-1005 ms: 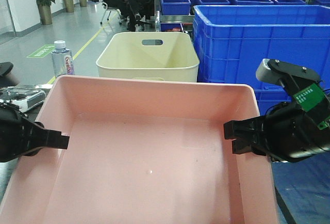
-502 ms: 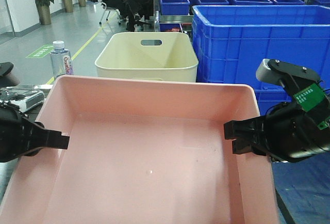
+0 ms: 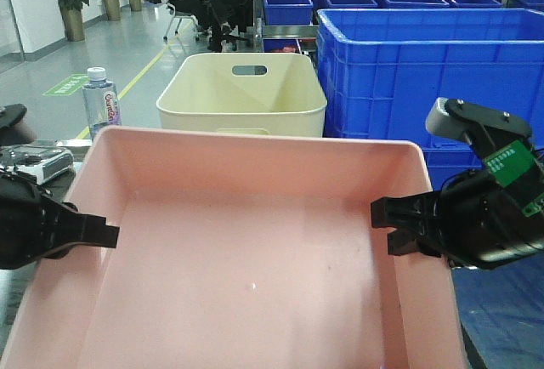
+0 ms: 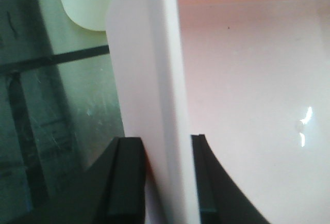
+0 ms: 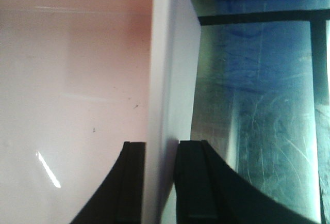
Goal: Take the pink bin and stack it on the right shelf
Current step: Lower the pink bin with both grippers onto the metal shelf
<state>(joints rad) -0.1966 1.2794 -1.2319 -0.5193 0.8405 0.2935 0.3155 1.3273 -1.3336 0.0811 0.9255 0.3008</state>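
Note:
The pink bin [image 3: 246, 250] fills the lower front view, wide and shallow. My left gripper [image 3: 106, 235] is shut on its left wall, one jaw inside and one outside; the wrist view shows the wall [image 4: 154, 79] pinched at the left gripper [image 4: 167, 146]. My right gripper [image 3: 382, 226] is shut on the right wall, seen in the right wrist view [image 5: 170, 69] pinched at the right gripper [image 5: 161, 152]. The dark-grey glossy shelf with black tape lines [image 5: 258, 105] lies beside and under the bin; it also shows in the left wrist view [image 4: 56, 110].
A taller cream bin [image 3: 242, 93] with a handle slot stands just behind the pink bin. Large blue crates [image 3: 425, 71] stand at the right and back. A water bottle [image 3: 100, 97] stands at the left. Seated people are far behind.
The pink bin and both grippers have shifted slightly down and right in view; both grips hold unchanged.

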